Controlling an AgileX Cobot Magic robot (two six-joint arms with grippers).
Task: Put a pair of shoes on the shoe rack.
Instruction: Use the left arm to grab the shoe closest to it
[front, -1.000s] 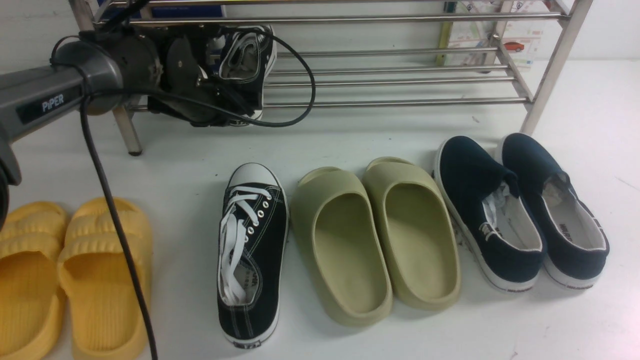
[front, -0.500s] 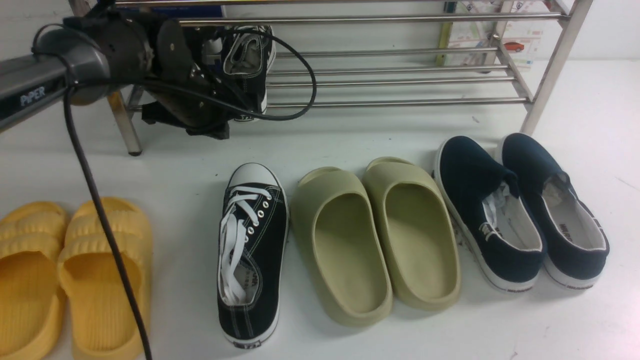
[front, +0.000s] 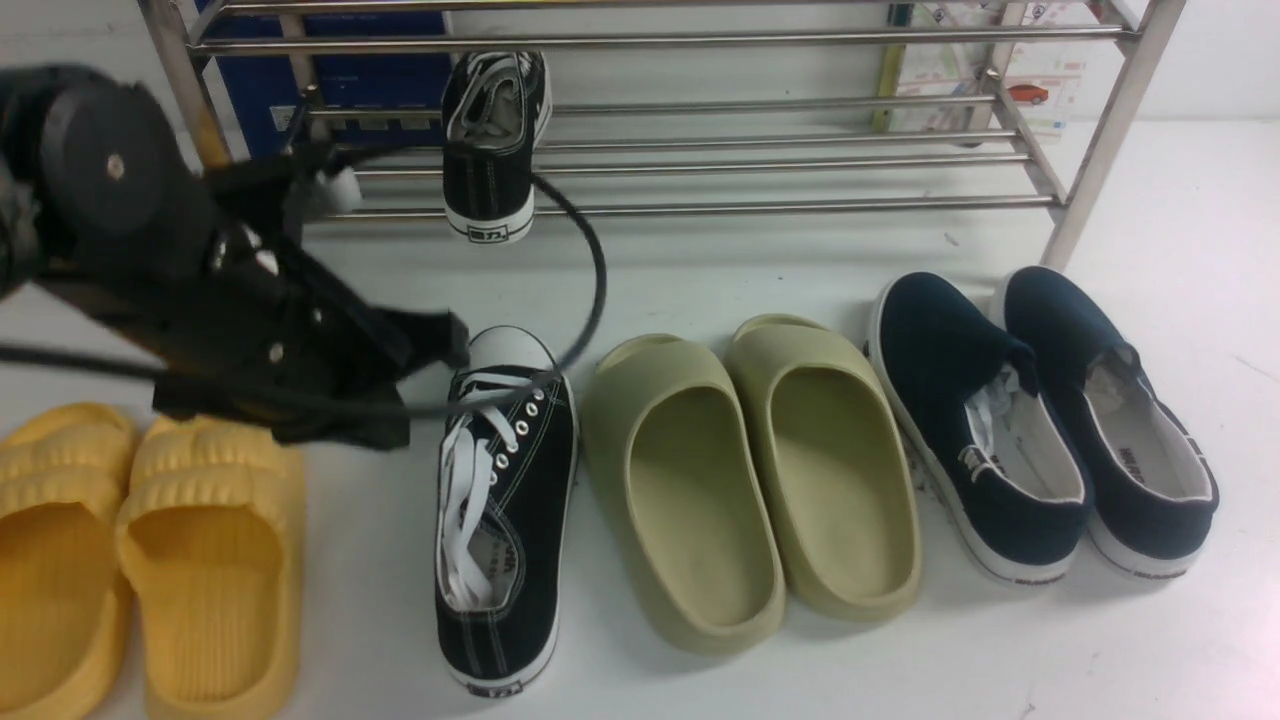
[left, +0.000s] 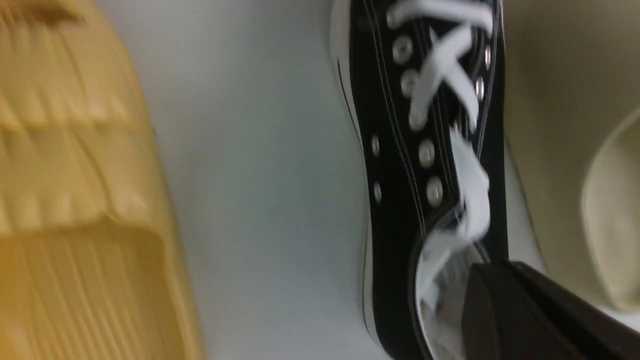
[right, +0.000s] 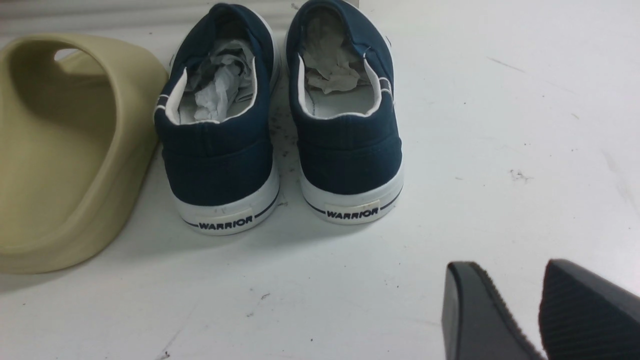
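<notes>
One black canvas sneaker (front: 492, 140) with a white sole lies on the lower bars of the steel shoe rack (front: 800, 205), heel toward me. The other black sneaker (front: 505, 500) with white laces lies on the table, toe cap toward the rack. It also shows, blurred, in the left wrist view (left: 430, 125). My left gripper (front: 428, 392) is motion-blurred, hovers just left of this sneaker's toe and looks open and empty. One finger (left: 525, 315) shows over the sneaker's opening. My right gripper (right: 515, 280) is open and empty above bare table.
Two olive foam slippers (front: 750, 480) lie right of the table sneaker. Navy slip-ons (front: 1040, 420) lie further right, their heels in the right wrist view (right: 280, 150). Yellow slippers (front: 140, 560) lie at the near left. A blue box (front: 350, 75) stands behind the rack.
My left gripper has let go of the sneaker, which stays on the rack's lower bars. The arm has pulled back from the rack and moved beside the sneaker on the table.
</notes>
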